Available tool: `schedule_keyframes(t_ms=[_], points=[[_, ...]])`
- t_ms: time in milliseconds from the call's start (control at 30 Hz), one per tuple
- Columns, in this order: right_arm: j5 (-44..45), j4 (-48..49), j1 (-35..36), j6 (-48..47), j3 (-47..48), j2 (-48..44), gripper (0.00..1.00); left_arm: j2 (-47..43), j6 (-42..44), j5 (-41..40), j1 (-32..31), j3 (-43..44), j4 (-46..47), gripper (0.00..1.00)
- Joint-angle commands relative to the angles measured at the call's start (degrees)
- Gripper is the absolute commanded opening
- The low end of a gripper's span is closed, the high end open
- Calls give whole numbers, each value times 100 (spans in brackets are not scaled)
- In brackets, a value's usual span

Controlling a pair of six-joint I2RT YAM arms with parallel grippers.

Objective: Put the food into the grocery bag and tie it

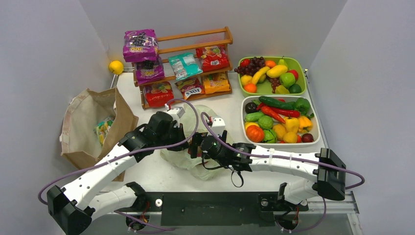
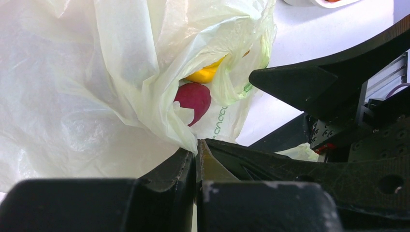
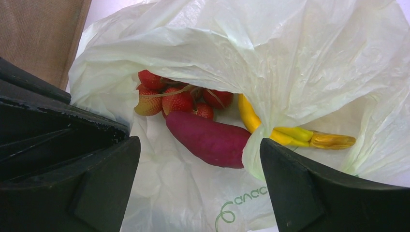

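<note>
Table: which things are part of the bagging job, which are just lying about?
Job: pale green plastic bag; strawberries, purple sweet potato and banana inside it; snack packets; fruit tray; vegetable tray.
Lying about: brown paper bag; yellow ball; wooden rack.

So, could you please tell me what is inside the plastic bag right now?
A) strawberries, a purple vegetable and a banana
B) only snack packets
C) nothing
A: the right wrist view shows strawberries, a purple vegetable and a banana inside the bag.
</note>
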Motion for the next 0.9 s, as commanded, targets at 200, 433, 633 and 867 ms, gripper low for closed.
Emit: schedule_keyframes(t_ms=[200,433,633,867], points=[[-92,-4,31,-228,516,-164,91,-110,-39,128,33,72,353,0],[33,-615,-173,-592,740,-419,89,-200,7,125,58,-23,247,0],[-502,-811,-598,-857,637,-710,88,-315,-4,62,81,-119,111,0],[-702,-1109,-1161,-1186,314,-1335,88,-400,-91,12,81,-249,98,0]])
